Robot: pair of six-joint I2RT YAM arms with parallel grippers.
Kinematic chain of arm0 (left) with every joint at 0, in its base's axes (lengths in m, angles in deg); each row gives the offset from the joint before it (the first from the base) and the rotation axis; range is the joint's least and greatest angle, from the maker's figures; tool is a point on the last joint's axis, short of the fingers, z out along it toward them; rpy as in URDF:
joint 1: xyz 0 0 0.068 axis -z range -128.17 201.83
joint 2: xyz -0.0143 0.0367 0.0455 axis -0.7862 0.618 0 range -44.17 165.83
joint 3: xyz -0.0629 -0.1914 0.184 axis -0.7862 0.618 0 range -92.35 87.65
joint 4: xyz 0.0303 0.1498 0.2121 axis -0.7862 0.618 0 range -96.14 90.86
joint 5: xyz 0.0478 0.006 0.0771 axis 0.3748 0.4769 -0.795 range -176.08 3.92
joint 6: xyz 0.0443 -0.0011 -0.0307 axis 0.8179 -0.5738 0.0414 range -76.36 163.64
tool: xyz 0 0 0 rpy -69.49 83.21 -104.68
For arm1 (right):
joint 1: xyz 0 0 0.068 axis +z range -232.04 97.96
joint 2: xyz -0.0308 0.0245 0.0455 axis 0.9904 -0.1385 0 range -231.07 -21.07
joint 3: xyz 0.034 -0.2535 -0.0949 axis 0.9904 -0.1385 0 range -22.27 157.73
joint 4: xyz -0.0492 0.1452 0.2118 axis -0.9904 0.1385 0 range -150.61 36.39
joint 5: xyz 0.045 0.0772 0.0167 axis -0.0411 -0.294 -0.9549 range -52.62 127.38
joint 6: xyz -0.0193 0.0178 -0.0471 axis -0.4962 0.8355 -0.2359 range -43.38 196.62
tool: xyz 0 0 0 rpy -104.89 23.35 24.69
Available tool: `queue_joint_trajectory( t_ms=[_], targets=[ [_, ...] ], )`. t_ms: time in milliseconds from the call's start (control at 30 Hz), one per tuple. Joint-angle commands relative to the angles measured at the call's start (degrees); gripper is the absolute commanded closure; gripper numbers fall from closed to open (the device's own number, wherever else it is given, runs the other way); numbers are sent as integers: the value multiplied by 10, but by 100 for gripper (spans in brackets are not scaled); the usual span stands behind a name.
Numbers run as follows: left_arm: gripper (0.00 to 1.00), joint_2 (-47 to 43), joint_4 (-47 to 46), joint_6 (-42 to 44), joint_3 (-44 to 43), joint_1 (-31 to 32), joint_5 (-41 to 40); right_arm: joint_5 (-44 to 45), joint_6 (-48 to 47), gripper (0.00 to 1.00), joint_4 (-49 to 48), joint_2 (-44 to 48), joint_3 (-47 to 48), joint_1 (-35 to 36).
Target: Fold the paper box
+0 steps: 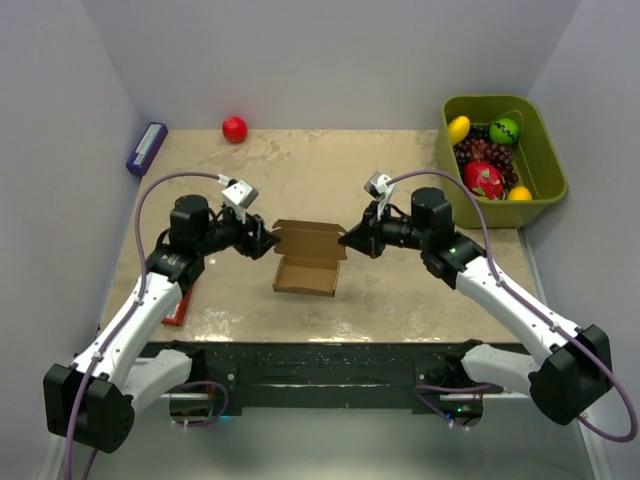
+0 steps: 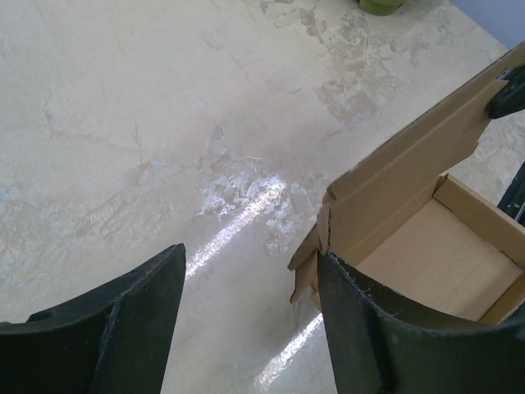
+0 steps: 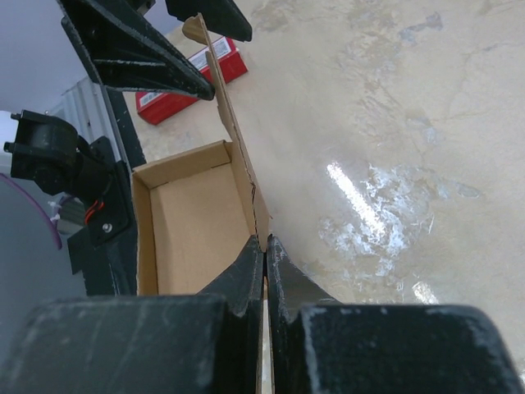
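The paper box (image 1: 308,262), mid-table, between our two grippers
Our right gripper (image 3: 264,245) is clamped on the right end of the box's upright lid panel; our left gripper (image 2: 250,263) has its jaws apart, one finger on either side of that panel's left end; the open tray hangs above the marbled table (image 1: 300,170).

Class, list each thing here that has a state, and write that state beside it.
paper box: open, partly folded, lid panel raised.
left gripper: open, lid panel's end between its fingers.
right gripper: shut on the lid panel's other end.
green bin: upright, holding fruit.
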Motion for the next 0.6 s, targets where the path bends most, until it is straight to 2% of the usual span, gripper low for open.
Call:
queue_joint_trajectory(
  t_ms=[0, 133, 167, 533, 567],
  targets=[
    [37, 2, -35, -11, -11, -4, 27, -19, -11, 100, 0, -3, 30, -1],
    [46, 6, -43, -13, -7, -4, 55, -20, -13, 100, 0, -5, 31, -1],
    [51, 6, -44, -13, -6, -4, 58, -17, -13, 100, 2, -6, 30, -1],
    [70, 14, -53, -19, 0, -4, 86, 0, -20, 100, 9, -17, 32, -1],
    [77, 14, -53, -19, 1, -4, 87, 5, -21, 100, 11, -19, 32, -1]
  ],
)
